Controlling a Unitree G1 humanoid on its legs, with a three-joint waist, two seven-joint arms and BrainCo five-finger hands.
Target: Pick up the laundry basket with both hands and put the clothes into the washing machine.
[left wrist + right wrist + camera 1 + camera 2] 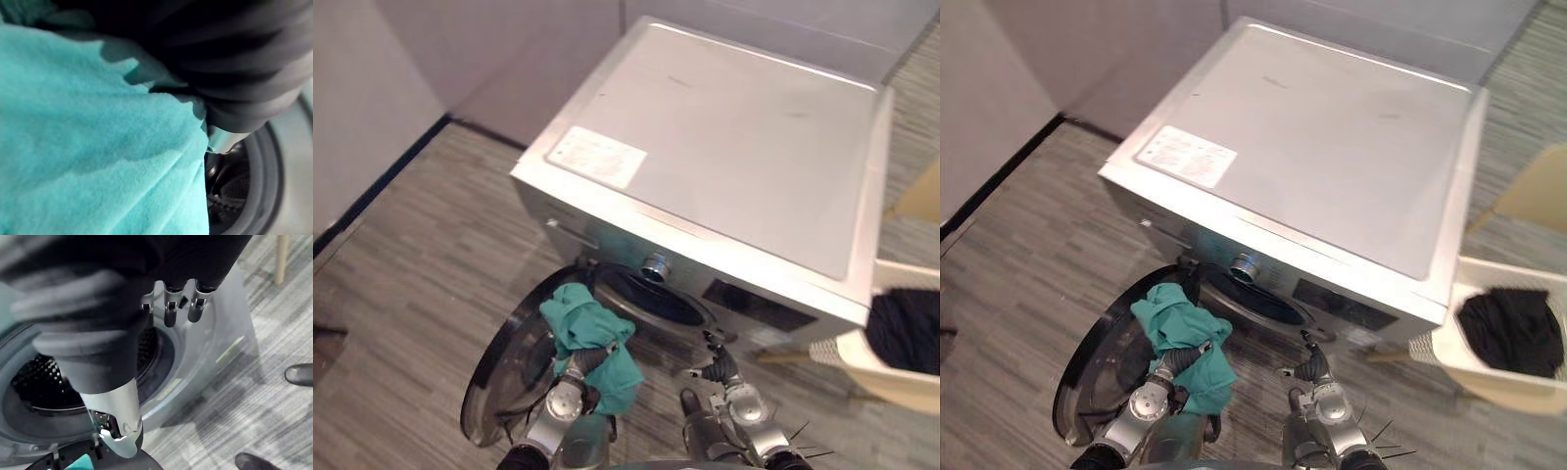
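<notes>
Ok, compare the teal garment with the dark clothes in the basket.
Colour: the teal garment is bright blue-green; the dark clothes are black. Place: the teal garment hangs on the left hand, lifted in front of the open washing machine; the dark clothes lie bunched in the cream basket at the machine's right side. Both are crumpled cloth, and both are outside the drum.

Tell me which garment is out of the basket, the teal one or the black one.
The teal cloth garment, draped over the left hand before the silver washing machine's open door; the black garment lies in the cream laundry basket.
</notes>
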